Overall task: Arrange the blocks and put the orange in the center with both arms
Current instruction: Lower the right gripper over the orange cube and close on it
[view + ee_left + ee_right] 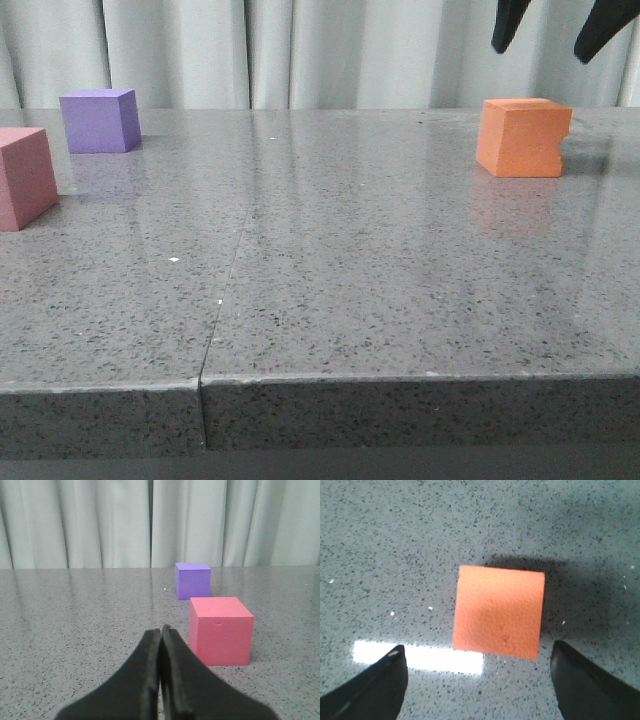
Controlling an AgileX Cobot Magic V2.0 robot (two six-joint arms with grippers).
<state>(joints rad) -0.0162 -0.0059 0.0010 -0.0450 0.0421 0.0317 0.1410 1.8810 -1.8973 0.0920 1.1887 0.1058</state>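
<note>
Grey speckled stone makes up the tabletop (330, 300), glossy enough to throw back a bright bar of light, with a seam running from the front edge toward the back. Nearest on the left sits the pink-red cube (25, 178), cut off by the frame edge, and just behind it the purple cube (99, 120). The left gripper (161, 629) is held level above the table, back from the pink-red one, fingers pressed together on nothing. Farther back on the right, the orange cube (522, 137) stands alone, notch facing right, well apart from the other two. Above it the right gripper (560, 38) hovers with fingers spread wide, holding nothing.

From the wrist view the cube looks slightly turned against the fingers, so I'd guess a closing grip could catch corners and twist it, or the slick stone might let it skid. Pale pleated curtains close off the back.
</note>
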